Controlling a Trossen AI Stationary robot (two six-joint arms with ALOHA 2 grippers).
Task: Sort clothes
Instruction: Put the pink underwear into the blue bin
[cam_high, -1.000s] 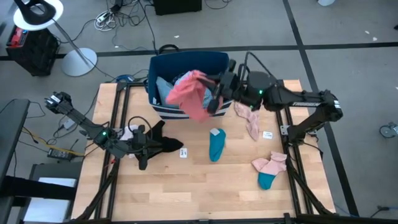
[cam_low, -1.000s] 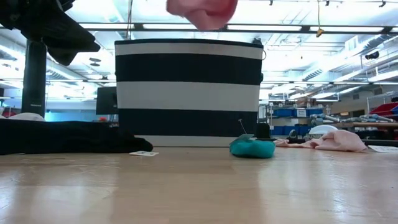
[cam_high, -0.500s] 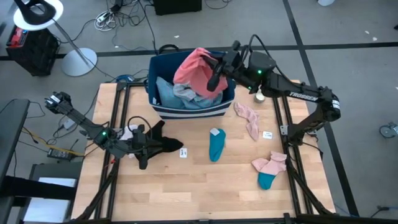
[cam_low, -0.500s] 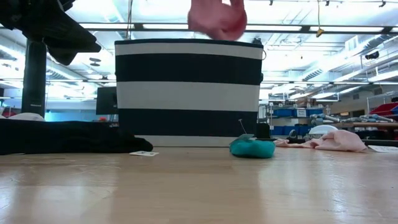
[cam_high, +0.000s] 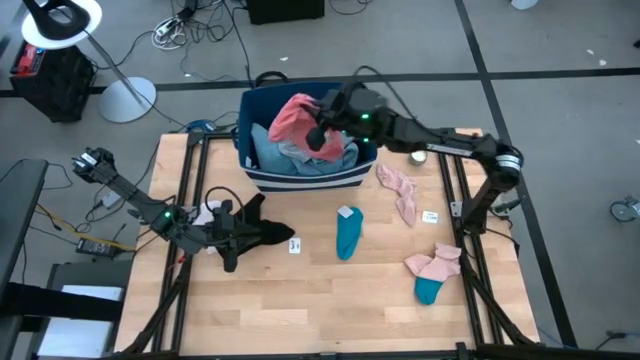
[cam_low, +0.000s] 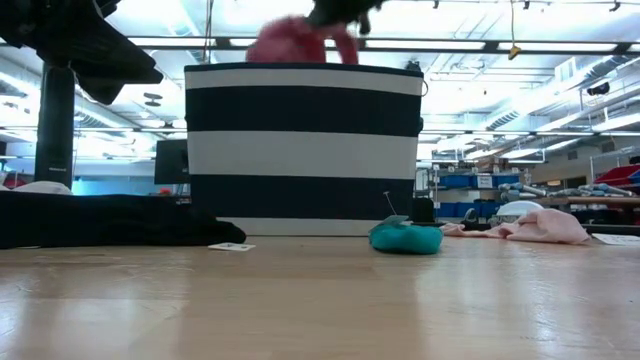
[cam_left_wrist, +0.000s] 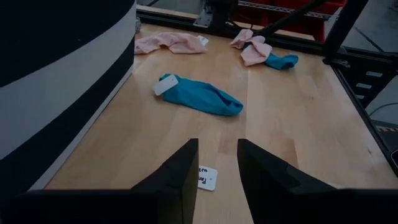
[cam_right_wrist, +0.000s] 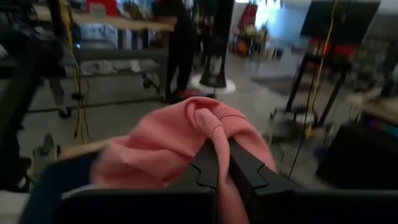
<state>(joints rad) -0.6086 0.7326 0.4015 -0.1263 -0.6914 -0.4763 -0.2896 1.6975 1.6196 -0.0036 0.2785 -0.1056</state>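
Coral-pink garment (cam_high: 293, 118) hangs clamped in the right end effector (cam_high: 318, 131) over the striped bin (cam_high: 300, 176) (left end effector (cam_high: 232, 248) parted above the tabletop (cam_high: 300, 300)).

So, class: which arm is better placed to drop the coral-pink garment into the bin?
Right. The right gripper grips the coral-pink garment above the bin; the left gripper waits by the black garment.

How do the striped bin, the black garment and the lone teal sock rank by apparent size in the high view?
1. Striped bin: largest.
2. Black garment: clearly smaller, though the left gripper hides part of it.
3. Lone teal sock: smallest.
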